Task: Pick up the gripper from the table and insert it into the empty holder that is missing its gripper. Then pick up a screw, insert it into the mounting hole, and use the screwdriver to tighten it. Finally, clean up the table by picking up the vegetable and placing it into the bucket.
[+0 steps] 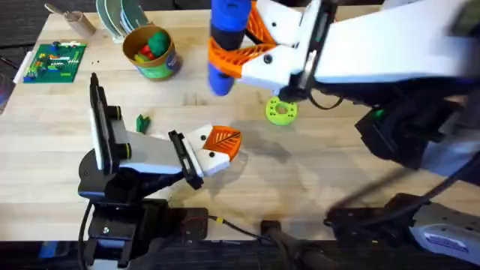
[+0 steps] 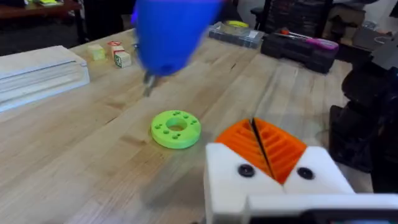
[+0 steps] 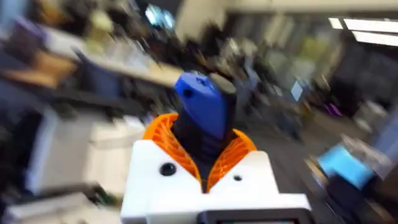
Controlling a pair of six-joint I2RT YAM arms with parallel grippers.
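My right gripper (image 1: 238,46) hangs high over the table's middle, shut on the blue screwdriver (image 1: 227,39), which points down; the right wrist view shows the screwdriver (image 3: 202,112) clamped between orange pads. In the left wrist view the screwdriver (image 2: 168,34) hovers with its bit above the wood, nearer to the camera than the lime-green disc (image 2: 176,129). My left gripper (image 1: 220,144) lies low near the table's middle, its orange pads pressed together, black screw heads (image 2: 245,170) in its white fingers. The dark-green vegetable (image 1: 142,122) lies left of it. The bucket (image 1: 152,51) stands at the back left. The loose gripper piece and empty holder are out of view.
The lime-green disc (image 1: 281,111) lies under the right arm. A green circuit board (image 1: 54,61) sits at the far left, with stacked plates (image 1: 120,15) behind the bucket. Small blocks (image 2: 118,56) and a white stack (image 2: 37,71) lie farther off.
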